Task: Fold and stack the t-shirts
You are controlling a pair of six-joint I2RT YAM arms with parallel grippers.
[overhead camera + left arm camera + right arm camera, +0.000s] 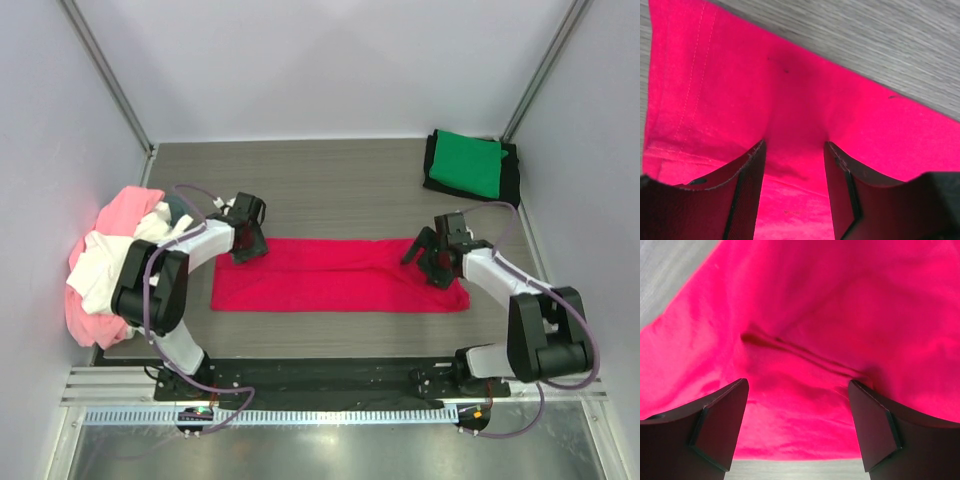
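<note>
The crimson t-shirt point(335, 274) lies folded into a long flat strip across the table's middle. My left gripper point(247, 246) is partly open, its tips low over the strip's far left corner; red cloth point(790, 100) fills the space between its fingers point(750, 170). My right gripper point(423, 258) is open over the strip's right end, with red cloth point(805, 330) and a small crease between its fingers point(725, 415). A folded green t-shirt point(470, 163) lies on a black one point(511, 170) at the back right. Light pink point(125, 208) and white shirts are heaped in a greyish-teal basket at the left.
Walls enclose the table on three sides, with metal posts at the back corners. The heap of shirts sits at the table's left edge point(95, 330). A black rail with the arm bases point(330, 375) runs along the near edge.
</note>
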